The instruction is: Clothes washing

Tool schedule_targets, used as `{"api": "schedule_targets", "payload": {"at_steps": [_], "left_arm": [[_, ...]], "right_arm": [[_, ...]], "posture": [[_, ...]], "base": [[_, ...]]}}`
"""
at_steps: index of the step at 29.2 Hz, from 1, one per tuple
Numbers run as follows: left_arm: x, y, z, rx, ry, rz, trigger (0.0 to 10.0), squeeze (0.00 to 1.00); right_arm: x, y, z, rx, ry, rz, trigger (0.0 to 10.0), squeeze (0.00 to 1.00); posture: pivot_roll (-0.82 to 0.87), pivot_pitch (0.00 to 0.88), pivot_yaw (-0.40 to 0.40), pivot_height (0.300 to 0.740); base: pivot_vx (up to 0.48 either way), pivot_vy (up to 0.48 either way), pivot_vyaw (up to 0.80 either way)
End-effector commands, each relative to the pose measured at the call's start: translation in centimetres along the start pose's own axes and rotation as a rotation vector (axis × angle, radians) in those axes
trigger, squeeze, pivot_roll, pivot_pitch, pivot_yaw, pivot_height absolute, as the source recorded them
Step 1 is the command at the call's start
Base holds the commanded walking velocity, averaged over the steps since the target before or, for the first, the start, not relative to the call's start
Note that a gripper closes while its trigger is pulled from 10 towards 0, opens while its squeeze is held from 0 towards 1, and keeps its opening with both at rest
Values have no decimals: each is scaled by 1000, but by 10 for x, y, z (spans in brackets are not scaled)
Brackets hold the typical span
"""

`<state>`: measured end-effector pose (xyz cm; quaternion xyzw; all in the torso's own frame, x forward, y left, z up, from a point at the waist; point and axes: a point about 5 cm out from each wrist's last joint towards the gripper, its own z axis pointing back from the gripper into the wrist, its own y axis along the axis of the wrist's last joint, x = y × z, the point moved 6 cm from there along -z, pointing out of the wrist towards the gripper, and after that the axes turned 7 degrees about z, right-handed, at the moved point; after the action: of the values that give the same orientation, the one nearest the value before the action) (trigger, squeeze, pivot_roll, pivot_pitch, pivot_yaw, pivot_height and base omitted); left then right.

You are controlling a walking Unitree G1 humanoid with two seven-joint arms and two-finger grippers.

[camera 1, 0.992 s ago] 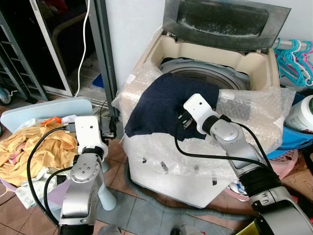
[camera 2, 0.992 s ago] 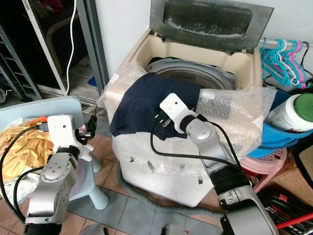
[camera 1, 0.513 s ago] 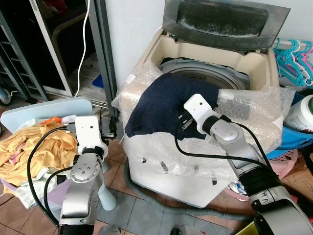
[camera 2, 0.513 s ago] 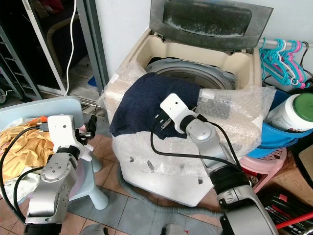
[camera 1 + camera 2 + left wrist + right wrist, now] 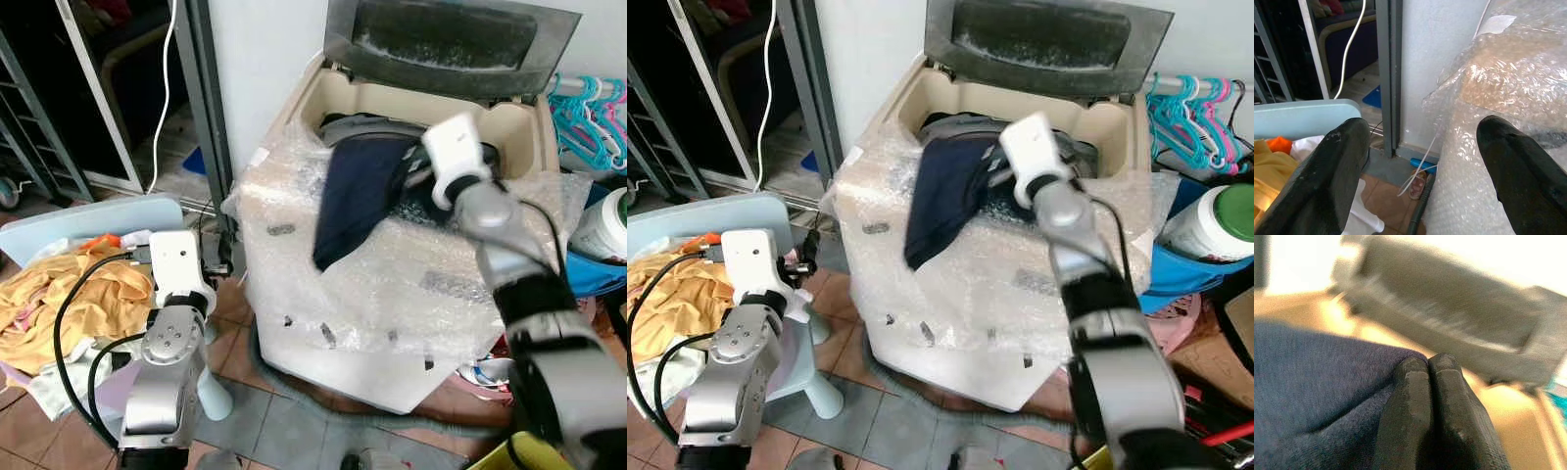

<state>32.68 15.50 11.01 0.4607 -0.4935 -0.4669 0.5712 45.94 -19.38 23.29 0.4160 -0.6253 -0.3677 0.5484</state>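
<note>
A navy garment [image 5: 355, 196] hangs from my right gripper [image 5: 1427, 363], whose two black fingers are shut on a fold of it. The arm holds it up over the front rim of the top-loading washer [image 5: 392, 323], just at the edge of the drum opening [image 5: 343, 127]; this part of the picture is motion-blurred. The washer's lid [image 5: 446, 39] stands open, and bubble wrap covers its front. My left gripper [image 5: 1423, 125] stands open and empty low down, between the washer's left side and a pile of yellow clothes [image 5: 69, 304].
The clothes pile lies on a light blue seat [image 5: 108, 215] at my left. A dark doorway with a metal frame [image 5: 201, 117] and a white cable are behind it. Teal hangers [image 5: 588, 117], a green-lidded jar [image 5: 1225, 225] and a blue basin stand right of the washer.
My right arm has swung up and back toward the drum, lifting the navy garment off the washer's bubble-wrapped front so that it now hangs. The left arm has not moved.
</note>
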Motion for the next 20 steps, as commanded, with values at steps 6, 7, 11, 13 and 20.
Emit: {"api": "schedule_targets", "payload": {"at_steps": [6, 7, 11, 13, 20], "left_arm": [[-1, 3, -3, 10, 17, -9, 10000, 0], [-2, 3, -3, 12, 22, -11, 10000, 0], [-3, 3, -3, 14, 32, -14, 10000, 0], [-4, 2, -3, 11, 43, -14, 10000, 0], [-3, 0, -6, 7, 65, -23, 10000, 0]], "right_arm": [[29, 6, -8, -40, -179, -176, 0, 0], [21, 4, -8, -43, -145, -167, 2235, 0], [4, -8, -4, -70, -82, -185, 10000, 1000], [4, -8, 0, -41, -79, -143, 10000, 1000], [0, 0, 18, 79, -24, -145, 10000, 1000]], "posture": [[-29, 0, -42, 740], [-29, 0, -43, 740], [-33, 0, -42, 740], [-39, 0, -38, 740], [-60, 0, -17, 740]], "base": [[0, 0, 0], [0, 0, 0], [0, 0, 0], [0, 0, 0], [0, 0, 0]]}}
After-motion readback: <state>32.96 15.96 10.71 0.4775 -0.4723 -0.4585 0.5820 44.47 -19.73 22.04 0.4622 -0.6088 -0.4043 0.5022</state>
